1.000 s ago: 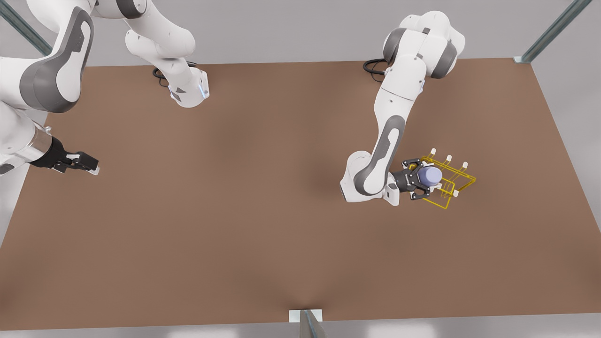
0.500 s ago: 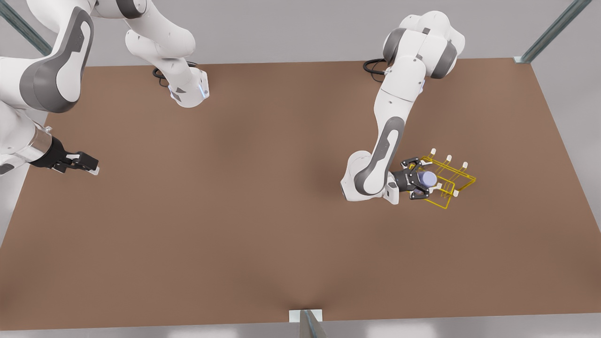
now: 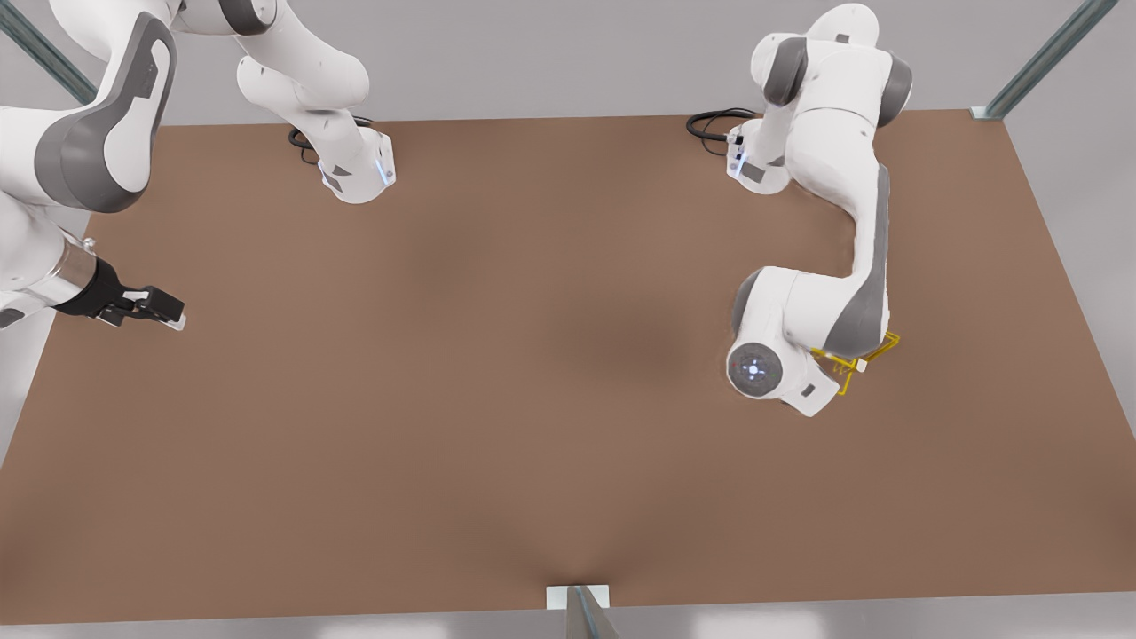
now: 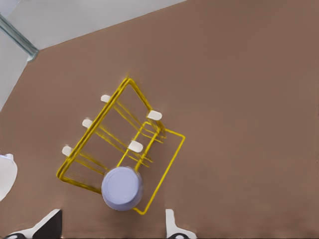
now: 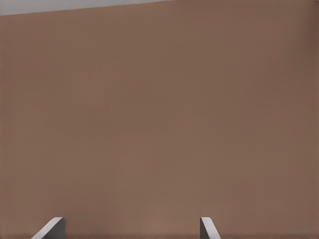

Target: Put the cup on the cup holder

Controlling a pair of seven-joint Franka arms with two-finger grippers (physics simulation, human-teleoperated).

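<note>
One cup [image 4: 122, 188] sits upturned on a prong of the cup holder [image 4: 130, 87], free of both grippers.
Left gripper [image 4: 110, 228] hangs spread above it; right gripper [image 3: 153, 306] waits, spread, over bare desk [image 3: 497, 426]. Cup looks light, rigid, smooth; best gripped across its tapered sides.

Brown table [image 3: 497, 399], yellow cup holder [image 4: 124, 144] standing on it

A plain brown tabletop [image 3: 497, 399] spans the scene, matte and unmarked. Beyond its far edge lies a pale grey floor [image 3: 550, 62]. Glassy metal struts [image 3: 1047, 58] slant in at the far corners, and another strut [image 3: 581, 612] meets the table's near edge.
</note>
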